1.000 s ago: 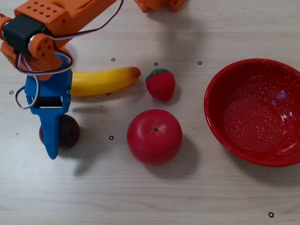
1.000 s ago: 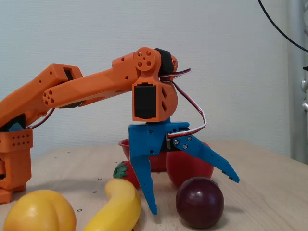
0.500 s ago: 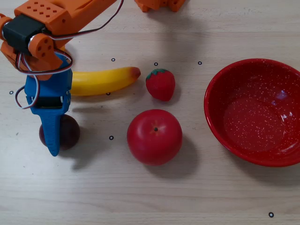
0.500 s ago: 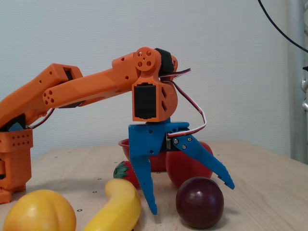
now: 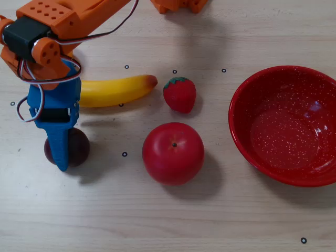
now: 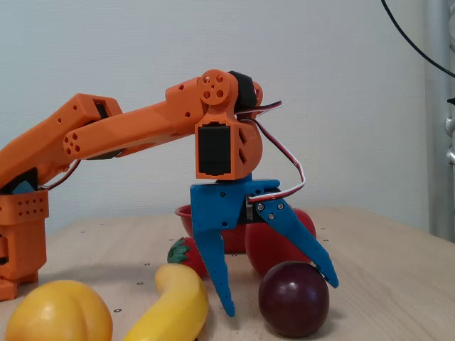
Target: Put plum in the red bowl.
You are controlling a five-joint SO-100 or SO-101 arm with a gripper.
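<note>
Plum (image 5: 76, 148): lower left of overhead view, on table | gripper (image 6: 279, 298): jaws spread, straddling it, one touching | round, glossy, likely slippery; you pinch across its widest middle | bowl (image 5: 252, 89): far right.

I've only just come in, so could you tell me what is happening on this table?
An orange robot arm has its blue claw lowered around a dark plum on the wooden table. The claw is open and closing in, with one finger touching the top of the plum; nothing is lifted yet. A red bowl sits empty at the right of the overhead view, with an apple, a strawberry and a banana between.
</note>
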